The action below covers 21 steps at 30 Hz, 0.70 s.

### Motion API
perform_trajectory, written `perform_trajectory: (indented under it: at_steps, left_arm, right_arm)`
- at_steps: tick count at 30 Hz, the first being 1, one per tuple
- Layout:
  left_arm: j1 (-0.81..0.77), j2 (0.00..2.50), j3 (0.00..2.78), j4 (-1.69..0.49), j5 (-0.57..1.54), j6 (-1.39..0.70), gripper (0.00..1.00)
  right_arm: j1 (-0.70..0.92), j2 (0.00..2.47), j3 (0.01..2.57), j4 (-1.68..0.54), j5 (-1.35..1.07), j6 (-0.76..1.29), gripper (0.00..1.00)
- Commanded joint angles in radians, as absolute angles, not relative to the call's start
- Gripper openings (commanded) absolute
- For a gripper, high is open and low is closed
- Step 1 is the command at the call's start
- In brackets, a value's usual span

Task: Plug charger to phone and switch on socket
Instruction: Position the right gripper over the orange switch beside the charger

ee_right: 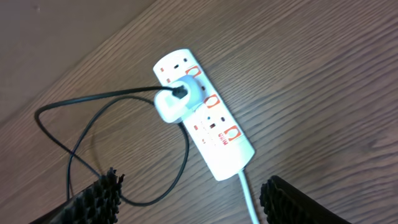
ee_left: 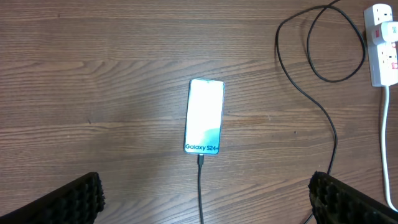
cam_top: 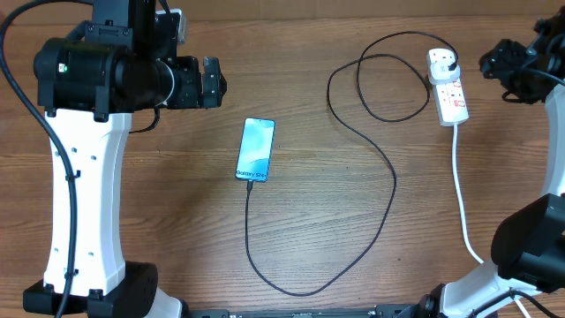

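Charger cable is running in long black loops over a brown wood-grain table, and we are seeing little of the room: only a plain, duller brown area past the table's edge in the right wrist view. One end of the cable is meeting the bottom edge of the phone; the other is ending in a white plug sitting in an outlet of the socket, a white power strip with red markings and a thick white lead.

On the phone's pale blue screen we are reading "Galaxy S24+" near its bottom edge. The strip's small print is proving too fine for us to read, and we cannot tell how its switches are set.

The left gripper is hovering above the table with its fingers spread wide and holding nothing; the phone is lying flat ahead of it, centred between the two fingers in its wrist view and well apart from them. The right gripper is only partly open and empty, and the socket is lying ahead of its fingers, angled across the view, touching neither. Overhead, the strip is sitting just beside that gripper at the table's far right, while the phone is resting near the middle.
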<state>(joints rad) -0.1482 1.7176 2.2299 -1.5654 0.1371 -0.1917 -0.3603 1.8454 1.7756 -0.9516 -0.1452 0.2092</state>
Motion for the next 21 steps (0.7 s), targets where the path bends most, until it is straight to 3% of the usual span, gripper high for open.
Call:
perform_trajectory:
  at_steps: [1, 21]
  left_arm:
    - [-0.144, 1.697, 2.234, -1.568, 0.126, -0.18, 1.0]
    - [-0.144, 1.697, 2.234, -1.568, 0.126, -0.18, 1.0]
  right_arm:
    - [-0.364, 1.854, 1.794, -0.944, -0.133, 0.208, 0.72]
    - [-0.364, 1.867, 1.784, -0.951, -0.136, 0.208, 0.76]
